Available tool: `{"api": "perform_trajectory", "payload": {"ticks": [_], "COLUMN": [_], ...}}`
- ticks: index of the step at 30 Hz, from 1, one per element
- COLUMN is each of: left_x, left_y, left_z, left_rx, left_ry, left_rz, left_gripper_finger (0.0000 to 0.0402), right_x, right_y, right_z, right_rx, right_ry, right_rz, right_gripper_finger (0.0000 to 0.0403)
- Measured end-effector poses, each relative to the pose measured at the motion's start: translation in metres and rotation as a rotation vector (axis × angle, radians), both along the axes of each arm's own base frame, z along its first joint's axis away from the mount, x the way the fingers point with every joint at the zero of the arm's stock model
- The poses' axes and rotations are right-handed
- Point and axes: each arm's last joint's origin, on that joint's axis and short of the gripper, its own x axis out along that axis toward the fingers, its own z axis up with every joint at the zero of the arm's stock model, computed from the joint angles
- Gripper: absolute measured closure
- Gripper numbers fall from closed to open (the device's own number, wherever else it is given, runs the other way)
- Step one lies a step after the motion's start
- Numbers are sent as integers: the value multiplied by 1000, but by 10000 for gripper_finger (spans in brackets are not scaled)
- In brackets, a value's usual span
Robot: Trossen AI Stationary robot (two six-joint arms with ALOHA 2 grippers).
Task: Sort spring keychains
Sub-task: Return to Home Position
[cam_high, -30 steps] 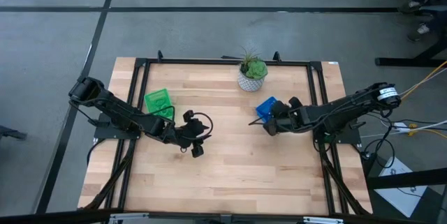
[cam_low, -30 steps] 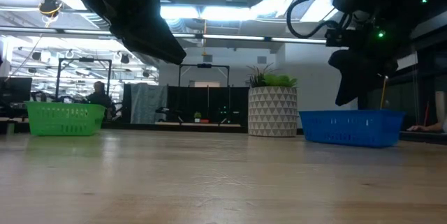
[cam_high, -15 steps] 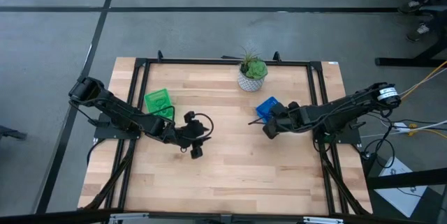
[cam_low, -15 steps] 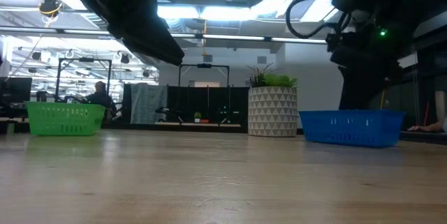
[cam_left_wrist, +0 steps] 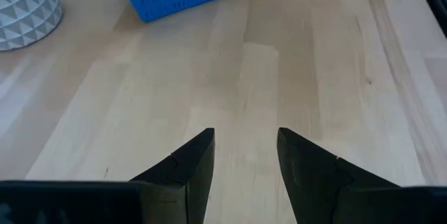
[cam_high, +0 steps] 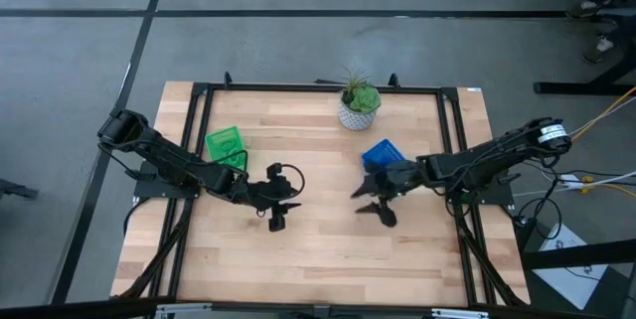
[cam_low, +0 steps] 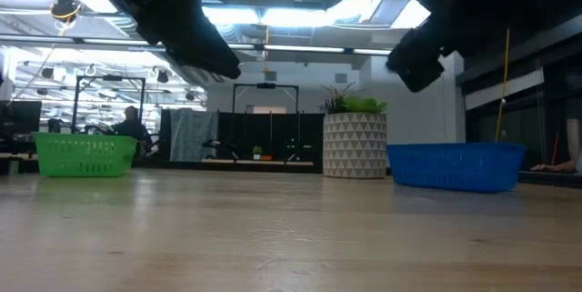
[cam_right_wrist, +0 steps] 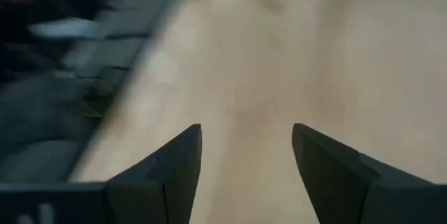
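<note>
No spring keychains show in any view. The green tray (cam_high: 225, 144) stands at the table's left and the blue tray (cam_high: 381, 152) right of centre; their insides cannot be made out. My left gripper (cam_high: 277, 220) hovers open over bare wood near the table's middle, with nothing between its fingers (cam_left_wrist: 244, 140). My right gripper (cam_high: 371, 207) hangs open over bare wood just on the near side of the blue tray, also with nothing in it (cam_right_wrist: 246, 137). In the low view both trays rest flat on the tabletop: green (cam_low: 84, 156), blue (cam_low: 457, 165).
A potted plant in a white patterned pot (cam_high: 358, 110) stands at the far middle, between the trays. A black frame (cam_high: 199, 95) runs around the tabletop. Bare wood spreads over the whole near half (cam_high: 318, 259). In the low view a person (cam_low: 127, 126) shows far off in the room.
My right gripper has left its place above the blue tray, where it pointed steeply down, and swung toward the table's near edge and middle, tipping up and rolling as it went. My left gripper has turned slightly in place.
</note>
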Motion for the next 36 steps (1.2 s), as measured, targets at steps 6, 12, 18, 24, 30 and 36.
{"api": "perform_trajectory", "payload": {"ticks": [6,12,18,24,30,36], "left_x": [-1,-1,-1,-1,-1,-1], "left_y": [-4,-4,-3,-3,-3,-3], "left_z": [0,0,0,1,1,1], "left_rx": [17,22,32,31,32,42], "left_ry": [3,1,-3,-7,-8,-11], "left_rz": [-27,-20,-17,-15,-14,0], "left_gripper_finger": [249,249,249,249,249,249], "right_x": [-22,-56,-88,-115,-127,-139], "right_y": [-10,-15,-18,-20,-23,-30], "right_z": [-9,-7,-14,-21,-19,-20], "right_rx": [140,141,104,111,112,97], "right_ry": [-162,-361,-486,-618,-629,-606], "right_rz": [157,214,230,278,371,377], "right_gripper_finger": [183,183,183,183,182,182]}}
